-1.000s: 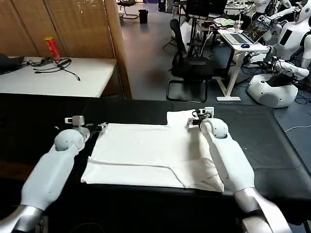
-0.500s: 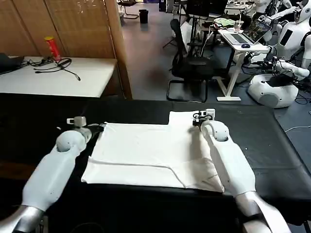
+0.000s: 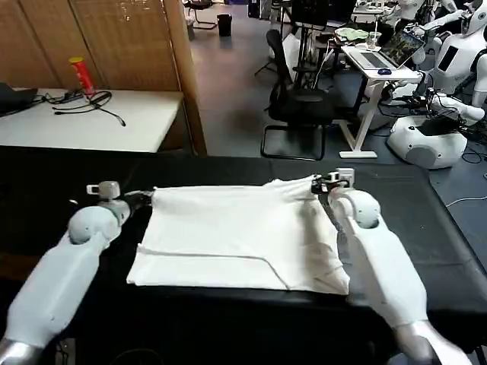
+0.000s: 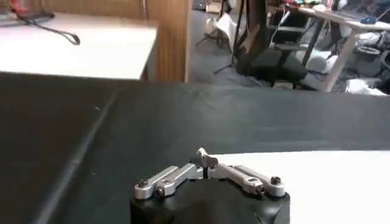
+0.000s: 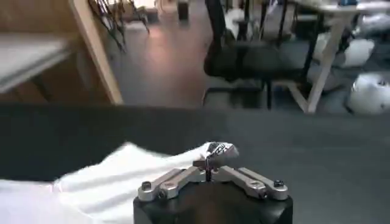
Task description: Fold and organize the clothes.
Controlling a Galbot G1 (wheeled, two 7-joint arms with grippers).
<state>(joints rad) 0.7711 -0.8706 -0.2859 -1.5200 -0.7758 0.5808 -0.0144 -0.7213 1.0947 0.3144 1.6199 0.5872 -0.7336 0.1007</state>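
Your white cotton T-shirt [image 3: 236,239] lay as a soft, creased rectangle on the black-clothed table [image 3: 426,220]. Your left claw [image 3: 144,199] was pinched tight on its 10 o'clock corner, and your right claw [image 3: 319,185] was clamped on the bunched 2 o'clock corner, lifting it slightly.

White T-shirt [image 3: 236,239] lies on the black table, plain side up, no print visible, with a fold seam running across its near half. Far edge is lifted and pulled taut between its two far corners, each pinched by a closed gripper: left gripper [image 3: 144,199] at the left corner, right gripper [image 3: 321,185] at the right. Near edge rests flat, right near corner slightly rumpled.
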